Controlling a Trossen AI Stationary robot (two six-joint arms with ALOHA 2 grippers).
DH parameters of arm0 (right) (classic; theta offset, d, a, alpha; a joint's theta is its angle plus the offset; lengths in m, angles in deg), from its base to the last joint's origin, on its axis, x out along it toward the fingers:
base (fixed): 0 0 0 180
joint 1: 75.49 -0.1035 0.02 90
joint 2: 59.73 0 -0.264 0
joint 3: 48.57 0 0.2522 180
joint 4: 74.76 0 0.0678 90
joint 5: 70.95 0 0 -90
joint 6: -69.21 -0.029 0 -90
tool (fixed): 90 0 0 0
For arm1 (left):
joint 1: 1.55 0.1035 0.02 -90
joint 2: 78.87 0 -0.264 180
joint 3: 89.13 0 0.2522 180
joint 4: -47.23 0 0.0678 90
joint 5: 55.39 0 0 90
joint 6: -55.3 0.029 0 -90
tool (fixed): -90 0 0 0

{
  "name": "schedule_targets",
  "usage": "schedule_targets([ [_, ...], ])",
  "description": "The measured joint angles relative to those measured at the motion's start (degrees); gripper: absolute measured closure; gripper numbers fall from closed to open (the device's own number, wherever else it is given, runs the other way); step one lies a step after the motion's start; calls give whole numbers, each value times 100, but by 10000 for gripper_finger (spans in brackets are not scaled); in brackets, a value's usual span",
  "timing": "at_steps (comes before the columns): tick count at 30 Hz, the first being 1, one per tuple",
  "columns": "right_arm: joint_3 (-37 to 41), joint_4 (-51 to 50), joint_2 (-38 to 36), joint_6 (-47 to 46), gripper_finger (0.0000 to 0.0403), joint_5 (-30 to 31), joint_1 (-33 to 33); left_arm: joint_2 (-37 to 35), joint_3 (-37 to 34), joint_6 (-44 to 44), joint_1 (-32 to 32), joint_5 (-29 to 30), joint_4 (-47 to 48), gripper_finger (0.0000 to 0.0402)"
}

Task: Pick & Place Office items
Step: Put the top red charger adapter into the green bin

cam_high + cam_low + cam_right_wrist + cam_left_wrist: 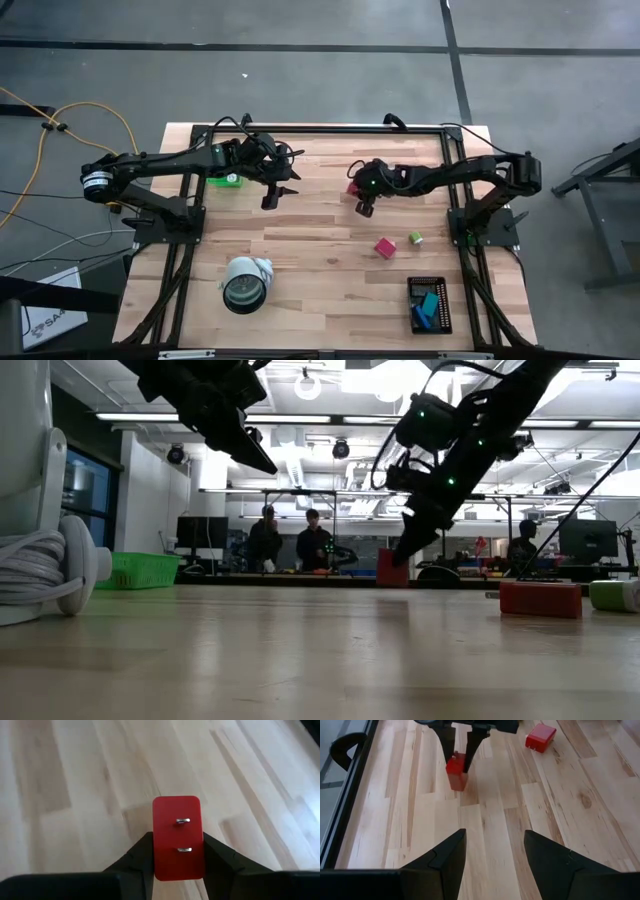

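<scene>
A red block (177, 827) with two metal prongs on its upper face is held just above the wooden table (320, 290), with my right gripper (356, 190) shut on it. The left wrist view shows the same block (456, 777) upright under those fingers (451, 750). My left gripper (278, 194) hangs open above the table to the block's left, with nothing between its fingers (445, 855). A second red block (385, 247) and a green cube (414, 238) lie flat on the table nearer the front. My right gripper pinches the red block between its two fingers, one on each of two opposite side faces (159, 847), at the block's upper part (455, 760). The fingers come slanting down from the table's right. The block is upright, its bottom just off the table.
A white-and-grey roll (247, 283) lies front left. A green tray (225, 180) sits under the left arm. A black tray (430, 305) with blue and teal bits is front right. Black frame rails (190, 200) line the table's sides. People stand in the room behind (290, 540).
</scene>
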Motion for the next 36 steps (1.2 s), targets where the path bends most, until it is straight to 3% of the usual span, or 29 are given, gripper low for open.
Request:
schedule_targets([
  [14,4,1247,-326,181,293,-866,-315,0,0,0,-1,2,-9,210],
  [23,-2,2338,-328,598,293,-840,-818,0,0,-33,-1,-12,-14,210],
  [31,-2,3044,-328,909,293,-817,-1065,35,0,-754,61,-113,-171,210],
  [36,-2,3100,-328,1053,293,-397,-1125,35,0,-1029,59,-113,-183,210],
])
